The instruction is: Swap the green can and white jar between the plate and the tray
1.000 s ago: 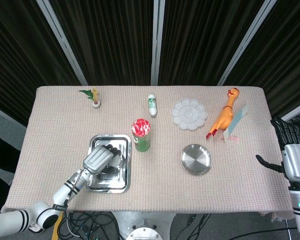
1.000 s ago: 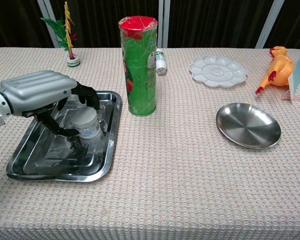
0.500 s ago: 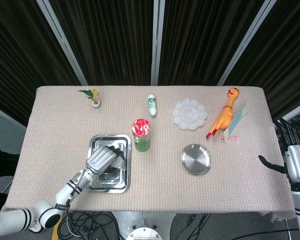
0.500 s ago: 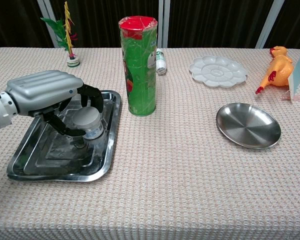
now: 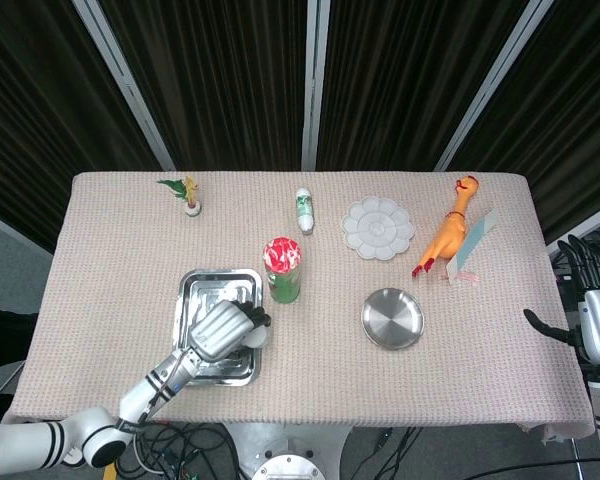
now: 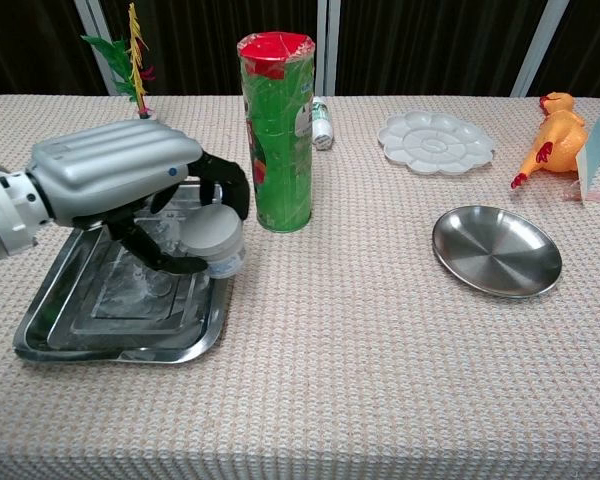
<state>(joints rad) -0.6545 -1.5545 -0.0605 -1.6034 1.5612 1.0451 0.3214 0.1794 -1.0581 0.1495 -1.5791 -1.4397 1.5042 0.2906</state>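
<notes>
The left hand (image 6: 120,180) reaches in from the near left edge, forearm low and level, its grey back turned upward above the tray (image 6: 50,340). Its dark fingers (image 6: 225,185) curl down around the white jar (image 6: 212,238), gripping it from above and behind; the jar hangs tilted in that grasp, over the tray's right rim. The chest view shows the jar's pale lid facing the camera and the thumb (image 6: 165,262) hooked under it; the head view shows only the hand's back (image 5: 220,330) with a sliver of jar (image 5: 252,338) at the fingertips, and it alone shows the right hand (image 5: 595,325), at the table's right edge, well apart from everything. That hand holds nothing; one finger points toward the table, the rest are spread open. Just beyond the left fingers stands the green can (image 6: 277,130), upright on the cloth, close to them but apart. Well to the right of the fingers lies the plate (image 6: 497,250).
</notes>
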